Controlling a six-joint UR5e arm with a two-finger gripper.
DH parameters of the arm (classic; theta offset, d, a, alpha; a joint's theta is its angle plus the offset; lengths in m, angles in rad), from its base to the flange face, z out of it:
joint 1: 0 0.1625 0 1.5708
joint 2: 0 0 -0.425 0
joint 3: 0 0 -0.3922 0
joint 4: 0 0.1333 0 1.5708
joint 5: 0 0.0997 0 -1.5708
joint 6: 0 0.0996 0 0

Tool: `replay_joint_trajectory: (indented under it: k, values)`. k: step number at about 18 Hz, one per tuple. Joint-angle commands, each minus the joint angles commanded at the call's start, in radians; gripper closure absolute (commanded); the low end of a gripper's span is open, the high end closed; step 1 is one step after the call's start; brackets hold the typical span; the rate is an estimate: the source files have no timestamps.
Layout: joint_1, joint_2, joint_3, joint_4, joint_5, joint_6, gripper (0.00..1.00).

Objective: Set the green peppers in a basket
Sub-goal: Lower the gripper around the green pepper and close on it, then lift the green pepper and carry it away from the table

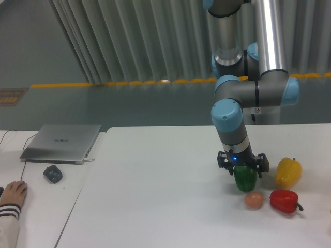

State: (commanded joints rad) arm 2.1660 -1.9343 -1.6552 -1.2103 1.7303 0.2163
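The green pepper (245,181) stands upright on the white table (155,196), right of centre. My gripper (242,169) points straight down over it, open, with one finger on each side of the pepper's top. The fingers (224,164) reach down past the pepper's shoulders, and its lower half shows below them. I cannot tell whether they touch it. No basket is in view.
A yellow pepper (287,172) stands just right of the green one. A red pepper (283,201) and a small peach-coloured ball (253,200) lie in front of it. On the left are a shut laptop (62,142), a grey mouse (53,173) and a person's hand (11,194).
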Motion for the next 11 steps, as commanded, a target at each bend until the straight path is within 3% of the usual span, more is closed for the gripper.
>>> replay_joint_trajectory:
  k: [7, 9, 11]
  values:
    - [-0.046, -0.054, 0.002, 0.002, 0.055, -0.003, 0.03]
    - [-0.046, -0.046, 0.006, -0.003, 0.048, 0.005, 0.27]
    - [-0.043, -0.034, 0.017, -0.020, 0.048, 0.012, 0.36]
